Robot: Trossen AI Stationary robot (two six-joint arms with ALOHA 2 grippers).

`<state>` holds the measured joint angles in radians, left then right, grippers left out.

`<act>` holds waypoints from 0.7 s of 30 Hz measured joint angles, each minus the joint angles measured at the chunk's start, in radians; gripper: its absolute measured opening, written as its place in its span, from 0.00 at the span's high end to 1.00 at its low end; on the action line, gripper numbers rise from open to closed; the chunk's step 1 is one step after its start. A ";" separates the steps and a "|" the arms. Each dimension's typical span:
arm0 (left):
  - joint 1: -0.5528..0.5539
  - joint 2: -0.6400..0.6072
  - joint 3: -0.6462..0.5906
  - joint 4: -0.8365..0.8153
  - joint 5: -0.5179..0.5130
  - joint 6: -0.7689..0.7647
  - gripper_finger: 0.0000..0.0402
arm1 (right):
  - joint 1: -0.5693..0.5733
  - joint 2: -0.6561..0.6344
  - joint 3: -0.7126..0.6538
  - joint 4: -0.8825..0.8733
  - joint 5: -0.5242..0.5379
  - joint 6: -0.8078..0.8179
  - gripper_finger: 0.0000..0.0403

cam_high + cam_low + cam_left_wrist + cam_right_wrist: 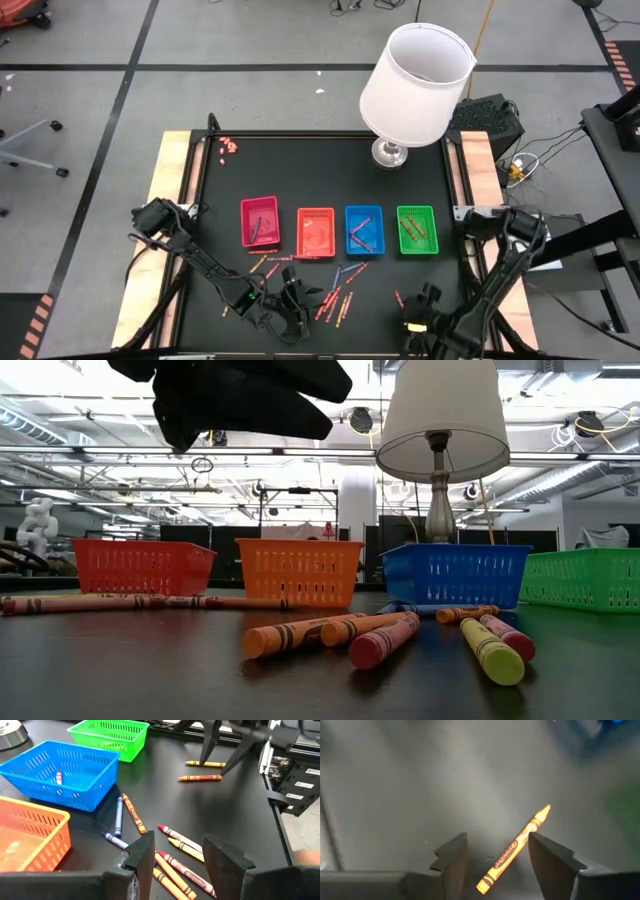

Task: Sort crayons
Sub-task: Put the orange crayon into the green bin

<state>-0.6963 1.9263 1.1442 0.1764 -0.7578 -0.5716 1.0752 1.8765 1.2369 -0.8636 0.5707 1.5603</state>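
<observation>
1. The right gripper (497, 865) hangs low over the near right part of the black table (400, 170). Its jaws stand spread, with a yellow-orange crayon (514, 849) lying slantwise between them; whether the fingers touch it cannot be told.
2. The left gripper (177, 857) is over the near middle of the table, its jaws spread and empty, above a loose bunch of crayons (177, 865).
3. That bunch holds red, yellow and orange sticks lying side by side; just beyond them are a blue crayon (119, 815) and an orange crayon (133, 813) near the blue basket (55, 772).
4. Two more orange-yellow crayons (200, 778) lie apart by the right arm.
5. Further crayons (340, 295) are scattered in front of the baskets.
6. In a row across the table's middle stand a pink basket (260, 221), an orange basket (316, 232), the blue one and a green basket (417, 229); all but the orange one hold crayons.
7. At the far edge stands a lamp (415, 85) with a white shade.
8. Tiny pink-red bits (229, 147) sit at the far left corner.
</observation>
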 joint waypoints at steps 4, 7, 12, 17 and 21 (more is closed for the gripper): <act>-0.021 0.000 0.000 0.000 0.000 0.000 0.60 | 0.001 0.061 0.000 -0.005 0.003 0.025 0.51; -0.035 0.000 0.000 0.001 -0.001 -0.025 0.60 | 0.000 0.088 0.000 -0.003 0.006 0.026 0.52; -0.055 0.002 0.000 0.001 -0.008 -0.042 0.60 | -0.003 0.099 0.001 0.009 0.007 0.026 0.56; -0.066 0.005 0.000 0.002 -0.034 -0.053 0.60 | -0.003 0.099 0.001 0.013 0.006 0.031 0.63; -0.066 0.005 0.000 0.001 -0.035 -0.076 0.60 | -0.006 0.099 0.001 0.015 0.006 0.038 0.71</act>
<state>-0.7620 1.9312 1.1442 0.1772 -0.7933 -0.6479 1.0688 1.9755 1.2381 -0.8482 0.5767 1.5986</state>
